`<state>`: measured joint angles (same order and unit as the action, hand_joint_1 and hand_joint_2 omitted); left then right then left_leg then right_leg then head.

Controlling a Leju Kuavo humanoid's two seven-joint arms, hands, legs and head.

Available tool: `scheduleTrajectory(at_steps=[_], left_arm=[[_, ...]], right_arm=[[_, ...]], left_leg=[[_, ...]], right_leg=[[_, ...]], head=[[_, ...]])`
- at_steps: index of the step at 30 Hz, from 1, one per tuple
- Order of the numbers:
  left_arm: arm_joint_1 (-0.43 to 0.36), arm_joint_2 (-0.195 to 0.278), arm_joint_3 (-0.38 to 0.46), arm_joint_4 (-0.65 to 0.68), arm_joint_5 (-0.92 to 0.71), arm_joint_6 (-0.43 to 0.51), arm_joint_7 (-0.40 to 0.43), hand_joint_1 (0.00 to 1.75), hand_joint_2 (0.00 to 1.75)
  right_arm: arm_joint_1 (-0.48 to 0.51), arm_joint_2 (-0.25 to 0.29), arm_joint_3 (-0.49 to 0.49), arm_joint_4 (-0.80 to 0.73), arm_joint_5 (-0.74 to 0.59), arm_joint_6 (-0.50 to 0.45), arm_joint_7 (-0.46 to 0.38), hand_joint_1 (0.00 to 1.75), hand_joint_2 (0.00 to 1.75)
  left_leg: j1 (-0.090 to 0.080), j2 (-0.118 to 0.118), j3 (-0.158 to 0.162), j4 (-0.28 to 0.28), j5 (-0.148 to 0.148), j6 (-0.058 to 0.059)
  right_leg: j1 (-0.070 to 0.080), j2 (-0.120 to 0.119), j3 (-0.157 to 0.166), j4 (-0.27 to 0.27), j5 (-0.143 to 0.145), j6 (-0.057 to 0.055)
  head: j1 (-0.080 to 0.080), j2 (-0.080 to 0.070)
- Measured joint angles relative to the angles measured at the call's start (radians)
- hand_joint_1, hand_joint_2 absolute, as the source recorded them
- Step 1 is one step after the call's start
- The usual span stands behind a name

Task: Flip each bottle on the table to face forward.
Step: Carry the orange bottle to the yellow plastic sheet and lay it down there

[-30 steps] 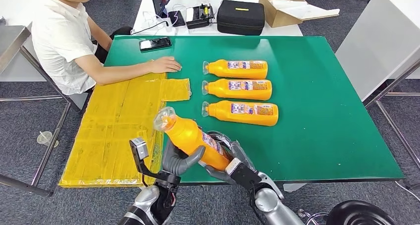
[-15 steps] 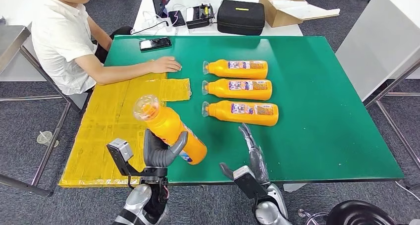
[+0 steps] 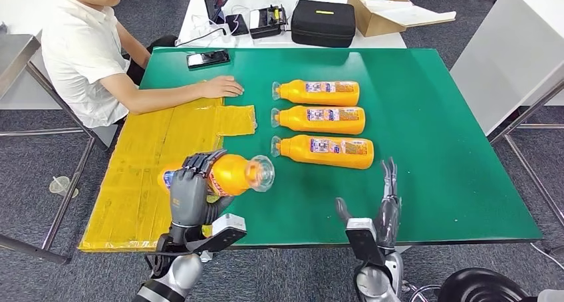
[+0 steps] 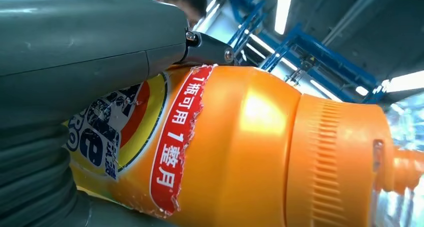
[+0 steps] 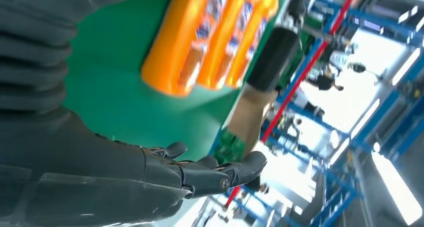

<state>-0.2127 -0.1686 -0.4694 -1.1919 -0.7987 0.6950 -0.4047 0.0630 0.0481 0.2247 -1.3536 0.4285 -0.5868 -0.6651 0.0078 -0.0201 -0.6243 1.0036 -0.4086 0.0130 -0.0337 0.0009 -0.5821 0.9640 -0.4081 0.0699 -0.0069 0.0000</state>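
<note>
My left hand (image 3: pixel 191 194) grips an orange bottle (image 3: pixel 226 174) above the table's near left edge, the bottle lying sideways with its clear cap toward the right. The left wrist view shows that orange bottle (image 4: pixel 240 147) close up with its red and yellow label, my left hand (image 4: pixel 65 87) wrapped round it. Three more orange bottles (image 3: pixel 322 122) lie in a row on the green table (image 3: pixel 439 149), caps to the left. My right hand (image 3: pixel 384 205) is open, fingers straight, above the near edge and right of the held bottle. The right wrist view has my right hand (image 5: pixel 150 172) empty with the three bottles (image 5: pixel 210 34) beyond.
A person sits at the far left with a hand (image 3: pixel 223 86) resting on the table. Yellow sheeting (image 3: pixel 159 175) covers the table's left part. A phone (image 3: pixel 208 58) lies at the back left. Behind, a white table carries a black case (image 3: pixel 324 22) and a cardboard box (image 3: pixel 379 9).
My left hand has turned the held bottle from tilted cap-up to lying sideways, cap pointing right. My right hand let go of it earlier and has drawn off to the right.
</note>
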Motion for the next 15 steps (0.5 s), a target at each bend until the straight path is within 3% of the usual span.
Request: scheduleTrajectory(at_steps=[5,8,15], left_arm=[[-0.003,0.014,0.019,0.014,-0.070,0.002,0.042,1.75,1.75],[-0.023,0.022,0.022,0.051,-0.152,-0.023,0.110,1.75,1.75],[-0.129,0.037,0.022,0.265,-0.163,-0.120,0.170,1.75,1.75]], right_arm=[[0.006,0.016,-0.040,-0.025,-0.002,0.004,-0.006,0.00,1.75],[0.005,0.029,-0.055,-0.026,-0.006,0.029,-0.016,0.00,1.75],[-0.026,0.057,-0.060,0.003,-0.021,0.102,-0.029,0.00,1.75]], left_leg=[[0.000,0.000,0.000,0.000,0.000,0.000],[0.000,0.000,0.000,0.000,0.000,0.000],[0.000,0.000,0.000,0.000,0.001,0.000]], right_leg=[[0.000,0.000,0.000,0.000,0.000,0.000],[0.000,0.000,0.000,0.000,0.000,0.000],[0.000,0.000,0.000,0.000,0.000,0.000]], head=[[0.000,0.000],[0.000,0.000],[0.000,0.000]])
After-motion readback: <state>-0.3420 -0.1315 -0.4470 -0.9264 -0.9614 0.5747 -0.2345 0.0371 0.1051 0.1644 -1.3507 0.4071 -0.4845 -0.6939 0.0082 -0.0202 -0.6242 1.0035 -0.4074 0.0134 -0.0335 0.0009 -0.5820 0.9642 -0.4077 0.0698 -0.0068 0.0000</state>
